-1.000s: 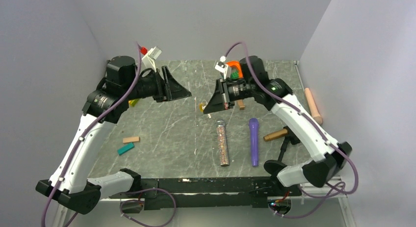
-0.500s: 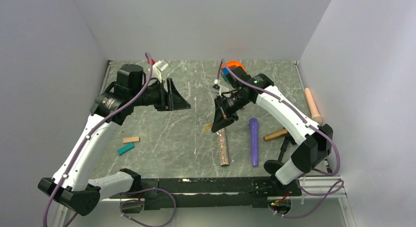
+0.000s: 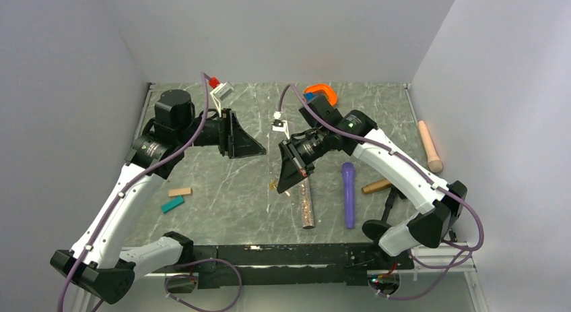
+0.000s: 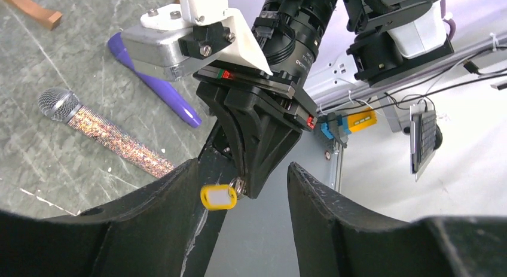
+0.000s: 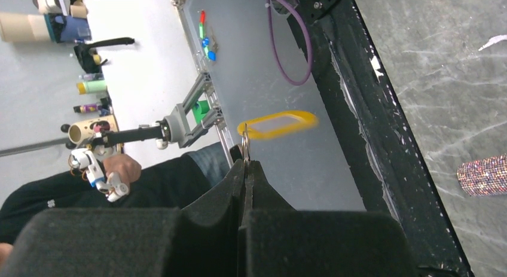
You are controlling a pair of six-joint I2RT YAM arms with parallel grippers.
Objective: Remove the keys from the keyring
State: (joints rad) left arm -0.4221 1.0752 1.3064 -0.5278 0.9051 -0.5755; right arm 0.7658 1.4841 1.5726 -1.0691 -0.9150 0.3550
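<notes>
My right gripper (image 3: 281, 189) is shut on a small metal keyring (image 4: 238, 185), pinched at its fingertips (image 5: 246, 163) above the table. One key (image 4: 219, 197), a flat yellow tag-like piece with a pale window, hangs from the ring; it also shows as the key (image 5: 278, 124) and as a yellow speck, the key (image 3: 274, 185). My left gripper (image 3: 254, 147) is open and empty, held in the air left of the right gripper and pointing at it. In the left wrist view the ring and key hang between the spread fingers of the left gripper (image 4: 243, 169), touching neither.
A glitter microphone (image 3: 306, 203), a purple pen-like stick (image 3: 348, 194) and a wooden handle (image 3: 377, 186) lie under and right of the right arm. A peach cylinder (image 3: 429, 145) lies far right, an orange clamp (image 3: 320, 91) at the back, tan (image 3: 180, 191) and teal (image 3: 172, 204) blocks on the left.
The right arm has swung down and toward the near edge, carrying the ring and key. The left gripper turned slightly toward it and narrowed a little.
</notes>
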